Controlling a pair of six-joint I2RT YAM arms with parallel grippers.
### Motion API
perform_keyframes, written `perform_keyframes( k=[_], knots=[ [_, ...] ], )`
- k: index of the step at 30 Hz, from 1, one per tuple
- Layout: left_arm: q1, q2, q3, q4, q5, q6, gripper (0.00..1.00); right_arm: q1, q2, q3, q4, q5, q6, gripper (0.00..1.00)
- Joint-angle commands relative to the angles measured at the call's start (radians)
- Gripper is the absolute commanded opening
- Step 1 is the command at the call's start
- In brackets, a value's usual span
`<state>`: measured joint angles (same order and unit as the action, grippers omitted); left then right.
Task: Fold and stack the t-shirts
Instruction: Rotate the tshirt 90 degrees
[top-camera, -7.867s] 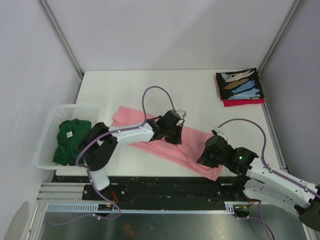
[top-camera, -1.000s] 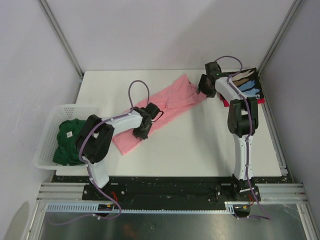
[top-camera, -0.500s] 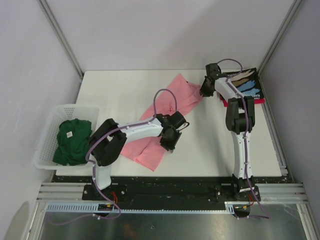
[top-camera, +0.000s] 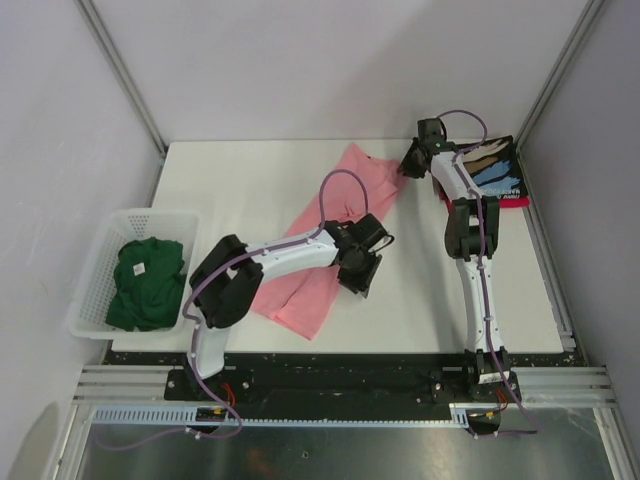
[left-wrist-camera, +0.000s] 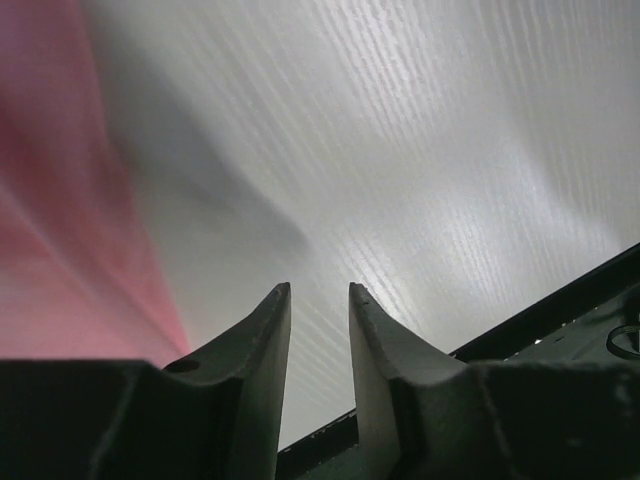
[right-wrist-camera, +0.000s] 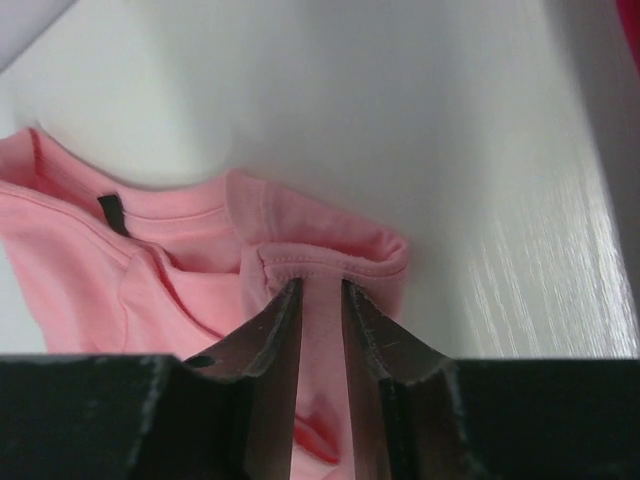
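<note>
The light pink t-shirt (top-camera: 355, 185) lies in a diagonal strip across the middle of the table (top-camera: 420, 290), its lower end near the front edge. My right gripper (top-camera: 408, 168) is at its far right corner, slightly open at a fold of the collar (right-wrist-camera: 330, 250) of the shirt (right-wrist-camera: 150, 270). My left gripper (top-camera: 362, 280) hovers at the shirt's right edge, jaws (left-wrist-camera: 318, 288) slightly open with only bare table between them and pink cloth (left-wrist-camera: 70, 250) to the left. The black printed t-shirt (top-camera: 487, 168) lies folded on the red one (top-camera: 490, 204) at the back right. The dark green t-shirt (top-camera: 145, 282) sits in the basket.
The white slatted basket (top-camera: 100, 250) stands at the table's left edge. A black rail runs along the table's front edge (left-wrist-camera: 560, 300). The enclosure walls and metal posts close in the back and sides.
My left gripper has swept right across the shirt's lower part to its right edge, and the lower end has swung toward the front. My right gripper has moved to the far corner.
</note>
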<state>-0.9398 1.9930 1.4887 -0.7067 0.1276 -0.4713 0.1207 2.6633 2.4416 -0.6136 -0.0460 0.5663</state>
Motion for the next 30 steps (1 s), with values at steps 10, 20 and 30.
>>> perform_keyframes(
  k=[10, 20, 30],
  knots=[
    [0.091, -0.330, -0.348, 0.003, -0.148, -0.009, 0.41, -0.032, 0.103, 0.085, 0.240, -0.079, -0.029, 0.43],
    [0.091, -0.468, -0.491, 0.000, -0.282, -0.061, 0.41, -0.047, 0.108, 0.106, 0.263, -0.110, -0.080, 0.48],
    [0.118, -0.453, -0.482, 0.002, -0.295, -0.054, 0.40, -0.052, 0.109, 0.106, 0.257, -0.113, -0.105, 0.48]
  ],
)
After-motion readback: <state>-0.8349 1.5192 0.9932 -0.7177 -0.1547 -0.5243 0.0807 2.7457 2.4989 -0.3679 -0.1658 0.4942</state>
